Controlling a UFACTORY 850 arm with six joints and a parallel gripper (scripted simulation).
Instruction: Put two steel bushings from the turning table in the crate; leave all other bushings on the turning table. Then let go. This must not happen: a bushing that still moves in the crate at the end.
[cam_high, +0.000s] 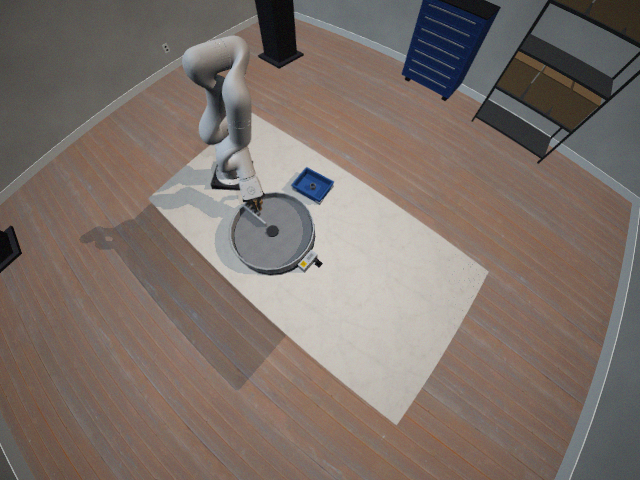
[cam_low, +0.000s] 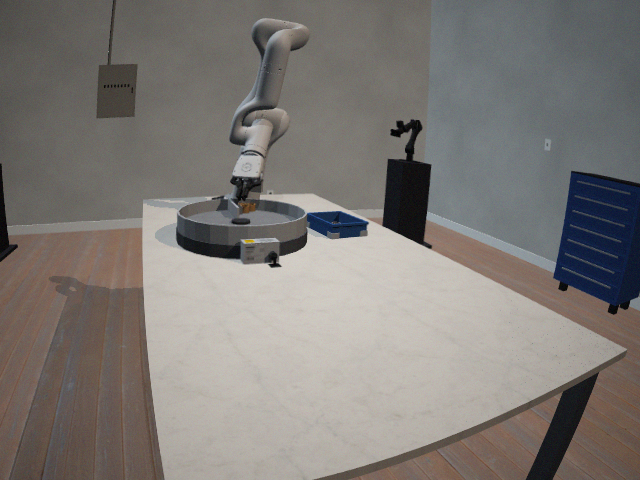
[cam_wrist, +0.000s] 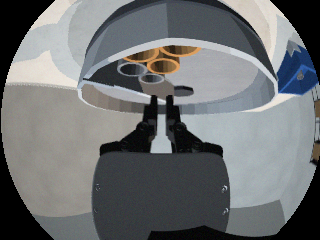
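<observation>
Nearest in the wrist view is the gripper (cam_high: 255, 208) (cam_low: 241, 198) (cam_wrist: 161, 104), its fingers drawn close together with nothing between them, only a narrow gap. It's angled down over the turning table (cam_high: 284, 248) (cam_low: 222, 233) (cam_wrist: 225, 67), and just beyond the tips we have the dark hub (cam_high: 271, 230) (cam_low: 240, 221) (cam_wrist: 183, 91) and the thin divider (cam_high: 253, 214) (cam_low: 234, 209) (cam_wrist: 125, 92).

Now the bushings! Two steel ones stand upright on the turning table: the nearer one (cam_wrist: 151, 79), and another (cam_wrist: 132, 69) just behind it. Dull grey, these, round and hollow, with pale rims around open tops. Beyond and beside them, three orange bushings, wider-mouthed and bright at the rim: one in front (cam_wrist: 163, 65), two behind (cam_wrist: 141, 53) (cam_wrist: 179, 49). Whether neighbours touch, I can't tell.

And off to the side, apart from the turning table, sits the blue crate (cam_high: 304, 181) (cam_low: 346, 230) (cam_wrist: 307, 85). One small grey bushing (cam_high: 312, 184) (cam_wrist: 300, 76) is in there, on its floor.
</observation>
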